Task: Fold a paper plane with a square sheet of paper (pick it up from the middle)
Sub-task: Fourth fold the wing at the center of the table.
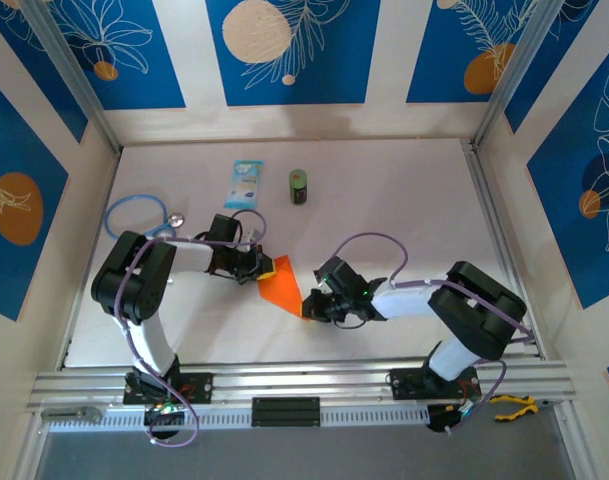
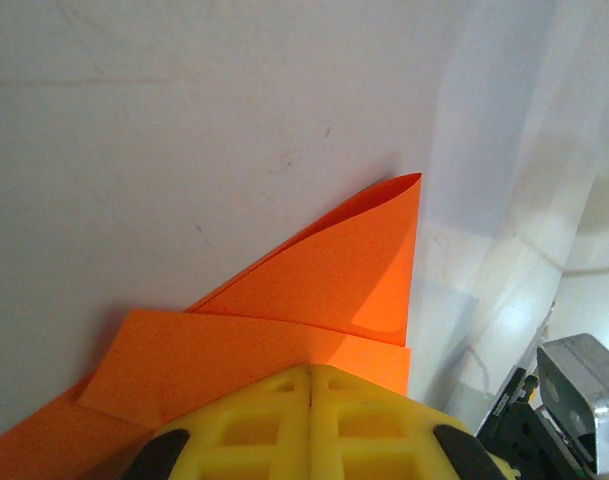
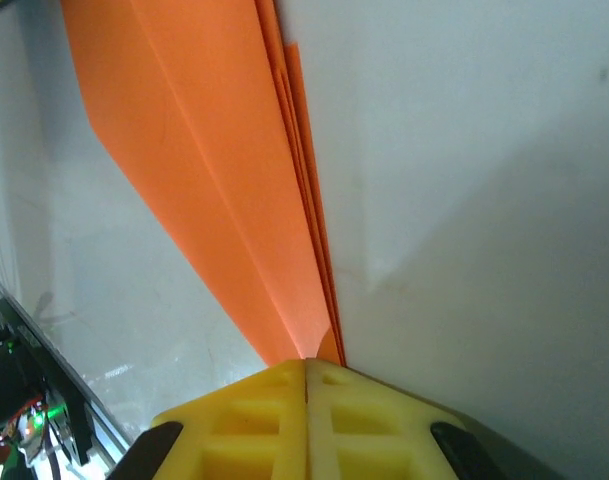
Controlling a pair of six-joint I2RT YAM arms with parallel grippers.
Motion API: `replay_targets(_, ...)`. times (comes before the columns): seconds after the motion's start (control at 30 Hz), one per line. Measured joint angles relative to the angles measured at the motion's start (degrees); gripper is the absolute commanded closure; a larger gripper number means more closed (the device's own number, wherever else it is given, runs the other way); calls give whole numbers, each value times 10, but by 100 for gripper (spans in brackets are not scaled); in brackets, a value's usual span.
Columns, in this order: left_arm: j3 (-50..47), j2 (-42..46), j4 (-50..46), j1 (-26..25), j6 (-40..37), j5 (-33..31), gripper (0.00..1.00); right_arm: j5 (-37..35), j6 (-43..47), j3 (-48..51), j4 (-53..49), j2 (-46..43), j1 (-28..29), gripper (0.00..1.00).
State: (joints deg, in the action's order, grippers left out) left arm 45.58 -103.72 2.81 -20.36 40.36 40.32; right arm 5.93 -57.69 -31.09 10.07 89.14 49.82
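At mid-frame in the top view, the paper (image 1: 281,284) runs upper left to lower right between the left gripper (image 1: 265,268) and right gripper (image 1: 309,300). Each is pinched tight on 1 end.

You have a white worktop (image 1: 404,200) boxed in by walls with blue panels (image 1: 284,50) patterned with white leaves and cream and orange circles. Toward the back, left of centre, a light-blue packet (image 1: 244,184) lies flat. A small green can (image 1: 299,186) sits near its right side, not touching it. At the left, a blue looped tube (image 1: 134,215) meets a small round metal piece (image 1: 175,220). Yellow-handled pliers (image 1: 512,405) rest below the near metal rail (image 1: 304,385), at your right.
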Motion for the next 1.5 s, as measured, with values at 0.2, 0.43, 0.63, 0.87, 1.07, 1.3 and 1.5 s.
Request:
replay_targets(0.2, 0, 0, 0, 0, 0, 0, 99, -4, 11, 17, -55, -47, 3, 94)
replay_targets(0.43, -2, 0, 5, 0, 0, 1, 99, -12, 21, 12, -82, -98, -7, 93)
replay_targets(0.63, -2, 0, 9, 0, 0, 1, 99, 5, 17, -55, -61, -25, -35, 94)
replay_targets(0.87, -2, 0, 8, 0, 0, 1, 99, 23, 5, -123, -46, 59, -45, 96)
replay_targets(1.07, -2, 0, 8, 0, 0, 1, 98, 23, -11, -148, -53, 119, -43, 99)
replay_targets(1.3, 5, 19, -13, 0, 2, -12, 94, 9, -29, -150, -57, 119, -33, 99)
replay_targets(1.5, 24, 49, -24, -3, 2, -18, 96, -1, -29, -151, -62, 117, -30, 99)
